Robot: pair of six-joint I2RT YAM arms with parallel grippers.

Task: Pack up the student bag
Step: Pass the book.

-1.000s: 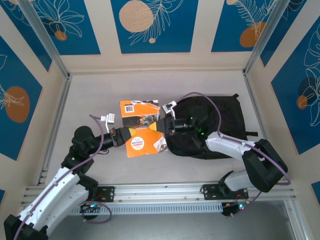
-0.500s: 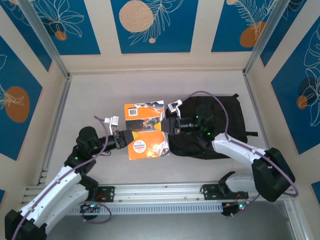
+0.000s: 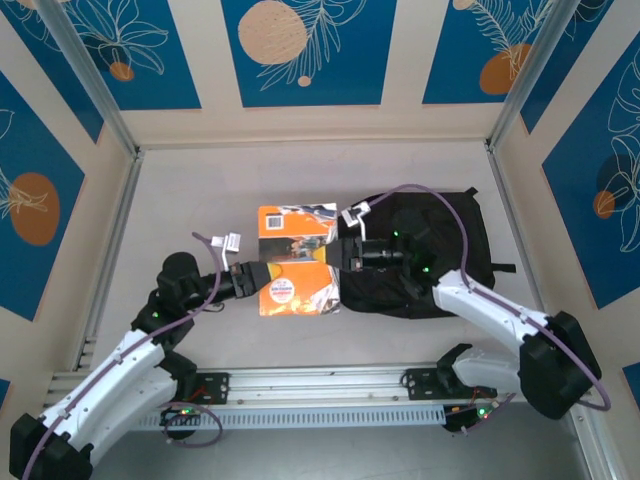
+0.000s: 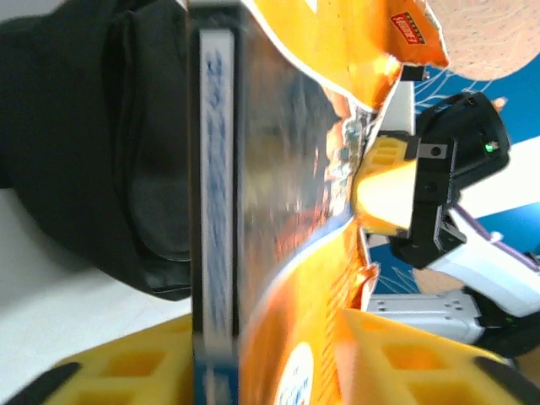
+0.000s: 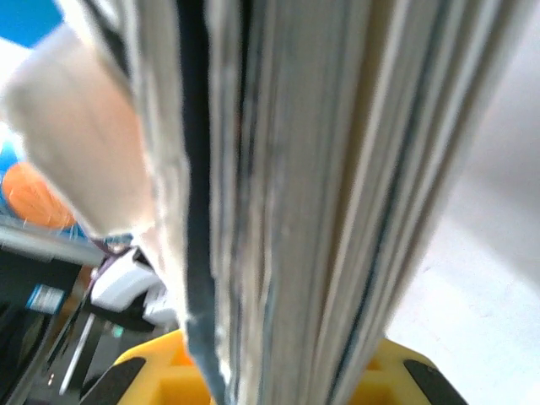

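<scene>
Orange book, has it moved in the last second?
Yes. The orange book has shifted right, toward the student bag; its right edge now reaches the bag's left side.

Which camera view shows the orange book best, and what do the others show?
The top external view: the orange book shows nearly its whole cover, beside the student bag. The left wrist view shows its spine close; the right wrist view, blurred page edges.
</scene>
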